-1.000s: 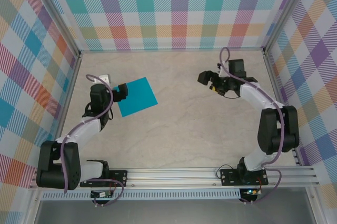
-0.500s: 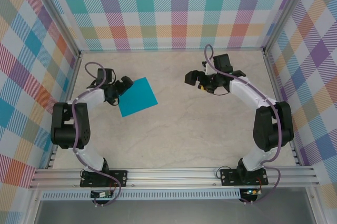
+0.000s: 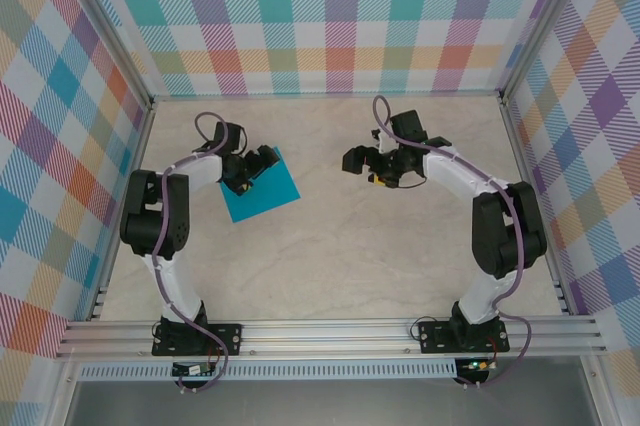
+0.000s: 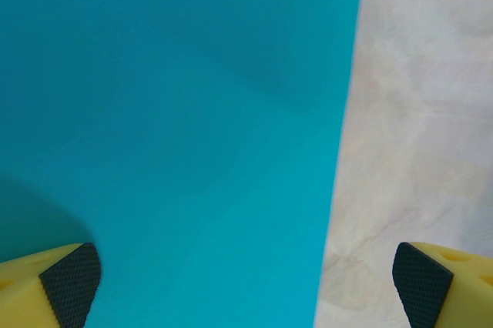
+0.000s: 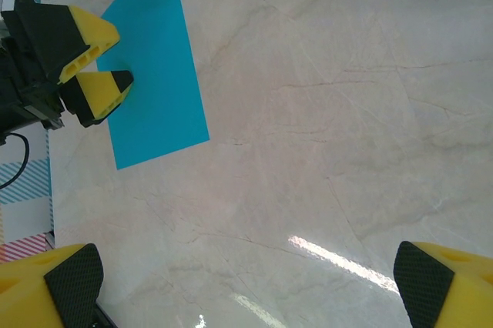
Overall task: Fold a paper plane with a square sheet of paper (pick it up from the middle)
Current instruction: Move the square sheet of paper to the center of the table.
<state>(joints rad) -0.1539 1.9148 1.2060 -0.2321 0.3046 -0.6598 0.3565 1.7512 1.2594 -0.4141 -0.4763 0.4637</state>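
Note:
The square sheet of paper (image 3: pixel 268 192) is teal-blue and lies flat and unfolded on the left half of the table. My left gripper (image 3: pixel 257 165) hovers open over the sheet's upper-left part. In the left wrist view the sheet (image 4: pixel 177 135) spreads under the left gripper (image 4: pixel 246 286), its right edge running between the fingertips (image 4: pixel 71 280). My right gripper (image 3: pixel 360 166) is open above bare table near the middle, well right of the sheet. The right wrist view has the sheet (image 5: pixel 158 89) at top left with the left gripper (image 5: pixel 119 58) over it, and the right gripper (image 5: pixel 246 282) holds nothing.
The pale marble-patterned table (image 3: pixel 380 246) is walled on three sides by plaid panels (image 3: pixel 320 26). An aluminium rail (image 3: pixel 330 331) with both arm bases runs along the near edge. Bare tabletop (image 5: pixel 323 112) lies between the two grippers.
The left arm has swung right and lowered, bringing its gripper from the sheet's left edge to over the sheet. The right gripper has moved left toward the table's middle. Both stayed open.

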